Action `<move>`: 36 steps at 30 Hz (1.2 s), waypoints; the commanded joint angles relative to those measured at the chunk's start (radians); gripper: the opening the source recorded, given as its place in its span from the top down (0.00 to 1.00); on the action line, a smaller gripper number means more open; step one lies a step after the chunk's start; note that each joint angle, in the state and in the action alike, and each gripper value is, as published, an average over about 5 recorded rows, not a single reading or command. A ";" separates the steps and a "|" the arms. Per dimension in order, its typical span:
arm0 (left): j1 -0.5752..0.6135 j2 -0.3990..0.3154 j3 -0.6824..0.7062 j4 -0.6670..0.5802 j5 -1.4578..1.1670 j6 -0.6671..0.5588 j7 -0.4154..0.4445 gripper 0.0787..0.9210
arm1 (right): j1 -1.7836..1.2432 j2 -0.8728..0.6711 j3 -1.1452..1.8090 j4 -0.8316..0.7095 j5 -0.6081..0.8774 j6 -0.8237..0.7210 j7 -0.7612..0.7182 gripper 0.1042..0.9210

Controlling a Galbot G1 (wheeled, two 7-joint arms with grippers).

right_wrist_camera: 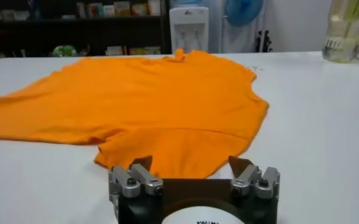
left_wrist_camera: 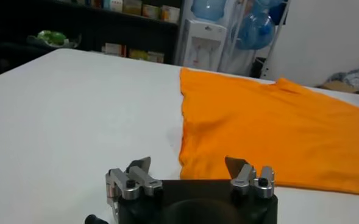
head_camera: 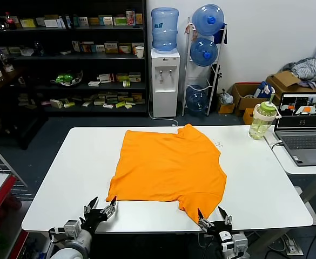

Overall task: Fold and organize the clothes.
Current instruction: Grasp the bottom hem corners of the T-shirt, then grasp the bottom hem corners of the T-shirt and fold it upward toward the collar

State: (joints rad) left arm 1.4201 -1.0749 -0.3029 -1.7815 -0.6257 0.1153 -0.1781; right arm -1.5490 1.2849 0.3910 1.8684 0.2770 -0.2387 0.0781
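Orange T-shirt [head_camera: 168,167] lies spread flat mid-table [head_camera: 260,178], seen from the head camera, with the left gripper [head_camera: 101,209] and right gripper [head_camera: 214,220] poised at its near edge. Left wrist view: jaws wide, empty. Right wrist view: jaws wide before a flat sleeve; a pinch there risks catching only one layer.

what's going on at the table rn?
The robot is set up to fold an orange T-shirt that lies spread out on the white table, not yet folded. Both arms are at the near edge: the left gripper is open just short of the shirt's near left corner, and the right gripper is open at the near right sleeve. Neither holds any cloth.
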 commanded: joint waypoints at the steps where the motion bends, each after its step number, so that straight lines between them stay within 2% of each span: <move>1: -0.046 -0.002 0.022 0.040 0.000 0.022 -0.004 0.12 | 0.021 0.003 -0.007 -0.017 0.003 -0.011 0.006 0.14; 5: -0.048 -0.003 0.025 0.041 0.008 0.025 -0.007 0.13 | 0.012 0.003 -0.005 -0.013 0.007 -0.015 0.006 0.25; 8: -0.045 -0.004 0.025 0.042 0.013 0.024 -0.009 0.20 | 0.006 0.003 -0.005 -0.010 0.007 -0.015 0.005 0.36; 25: -0.022 -0.007 0.026 0.026 0.025 0.007 -0.002 0.78 | -0.013 -0.002 -0.001 0.005 0.017 0.026 -0.004 0.94; 31: 0.048 0.014 0.012 -0.069 0.003 0.002 -0.022 0.96 | -0.068 -0.036 0.007 0.072 0.043 0.045 -0.012 0.98; 36: 0.177 0.049 -0.015 -0.192 -0.047 0.001 -0.065 0.98 | -0.198 -0.103 0.037 0.186 0.085 0.051 -0.002 0.98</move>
State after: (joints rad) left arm 1.4398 -1.0643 -0.2934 -1.8047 -0.6193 0.1186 -0.1994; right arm -1.6332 1.2379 0.4103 1.9482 0.3283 -0.1983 0.0748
